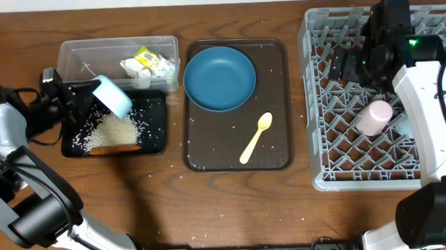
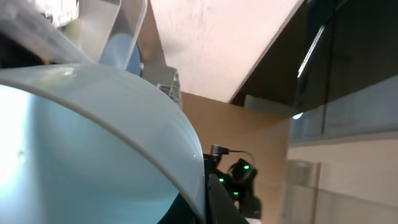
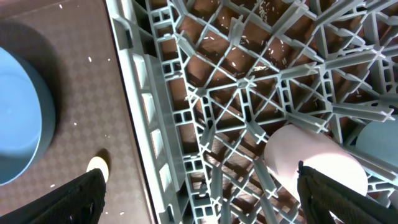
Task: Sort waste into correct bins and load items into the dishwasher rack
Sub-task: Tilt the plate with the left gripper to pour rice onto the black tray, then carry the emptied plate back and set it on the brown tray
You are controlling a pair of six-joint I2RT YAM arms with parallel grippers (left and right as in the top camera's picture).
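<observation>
Left hand [image 1: 82,99] grips bowl [image 1: 114,96]; tip fully over black tray [image 1: 156,107] so rice [image 1: 116,131] lands inside; right hand [image 3: 208,194] wide, empty.

L wrist view: small light blue round bowl [image 2: 93,143] fills most of it, blurred; it hides the tips of L fingers [image 1: 85,99], in overhead also. R wrist view: R fingers [image 3: 74,202] cut by bottom edge, big round blue plate [image 3: 18,118] cut by left edge, pale yellow spoon [image 3: 96,167] shows only a tip. Overhead: R arm [image 1: 426,108] covers part of large grey plastic lattice rack [image 1: 330,165] and most of light blue cup [image 1: 401,126]; R fingers visible there.
</observation>
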